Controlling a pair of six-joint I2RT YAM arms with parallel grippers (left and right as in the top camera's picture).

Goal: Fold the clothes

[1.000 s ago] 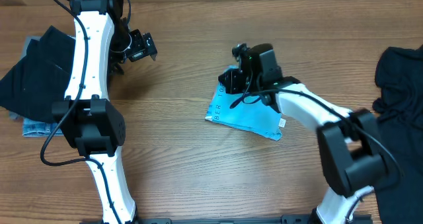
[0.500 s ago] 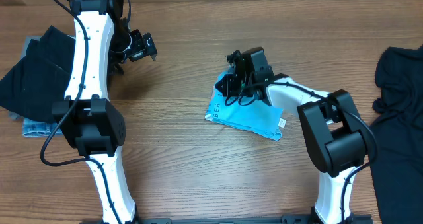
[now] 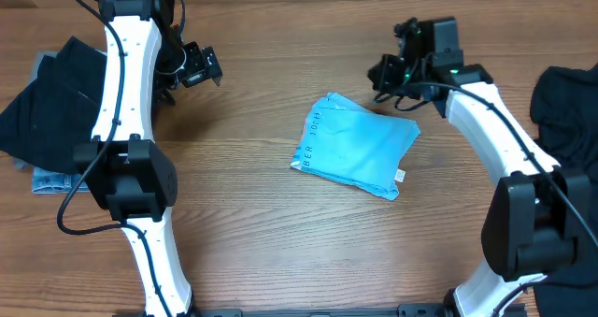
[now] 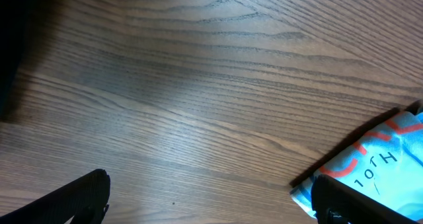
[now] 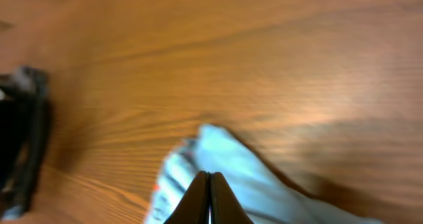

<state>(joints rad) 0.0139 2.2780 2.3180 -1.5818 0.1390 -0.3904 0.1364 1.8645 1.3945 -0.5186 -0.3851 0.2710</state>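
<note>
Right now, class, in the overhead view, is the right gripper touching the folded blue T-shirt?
No, the right gripper sits beyond the far edge of the T-shirt, with bare table showing between them.

The wooden worktop carries a folded light blue T-shirt centrally, a dark cloth pile left, and a dark garment right.

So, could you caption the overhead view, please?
Folded light blue T-shirt on wooden table, left gripper and right gripper clear of it.

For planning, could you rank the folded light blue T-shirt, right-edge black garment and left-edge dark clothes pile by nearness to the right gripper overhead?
1. Folded light blue T-shirt, centre.
2. Black garment, right edge.
3. Dark clothes pile, far left.
</note>
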